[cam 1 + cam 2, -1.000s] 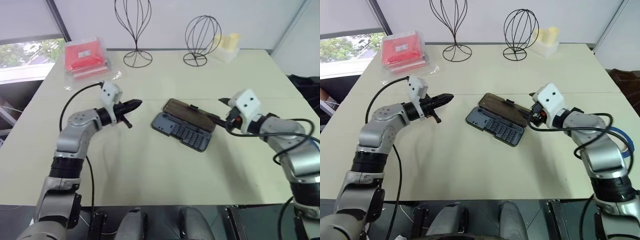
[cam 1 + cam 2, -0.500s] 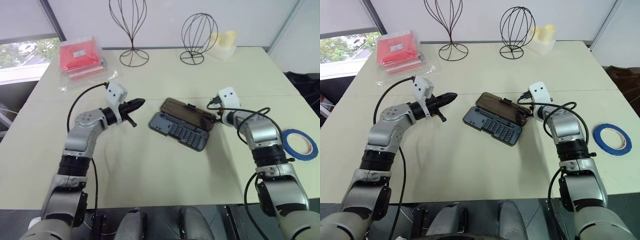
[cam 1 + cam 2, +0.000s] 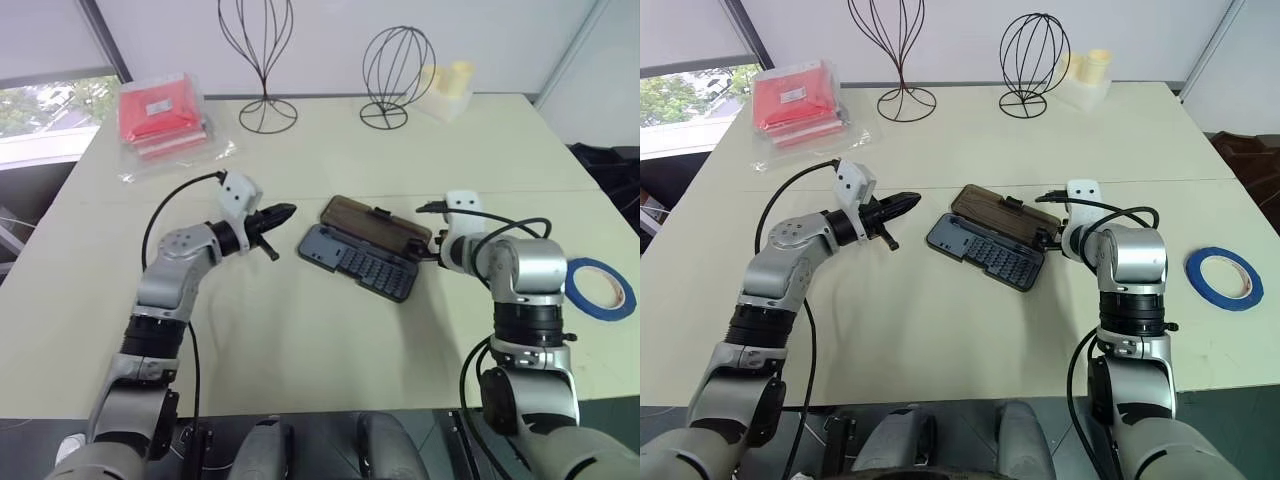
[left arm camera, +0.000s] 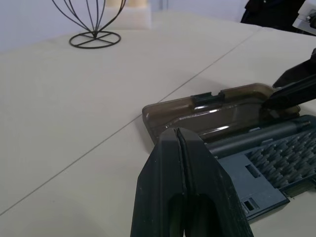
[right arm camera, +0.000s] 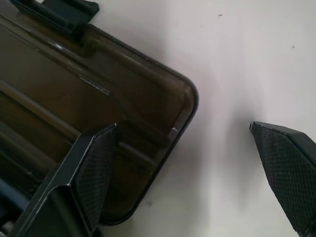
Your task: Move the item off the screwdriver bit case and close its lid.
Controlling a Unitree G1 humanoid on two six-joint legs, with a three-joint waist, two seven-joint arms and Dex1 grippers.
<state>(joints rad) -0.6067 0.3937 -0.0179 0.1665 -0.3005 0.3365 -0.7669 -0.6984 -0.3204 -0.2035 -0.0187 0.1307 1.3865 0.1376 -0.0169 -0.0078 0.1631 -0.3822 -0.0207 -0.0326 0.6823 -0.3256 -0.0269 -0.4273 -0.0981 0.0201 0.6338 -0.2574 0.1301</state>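
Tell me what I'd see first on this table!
An open screwdriver bit case lies in the middle of the table, its brown see-through lid swung back. The right pincer gapes open at the lid's corner, while the left pincer, shut, points at the case from the other side.

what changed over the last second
The left gripper, shut, has edged a little closer to the case. The right arm's elbow swung in toward the body, while the right gripper came down at the right end of the lid, open, with one finger over the lid's corner. Nothing was grasped or let go. The case is still open and has not shifted; the head camera itself moved.
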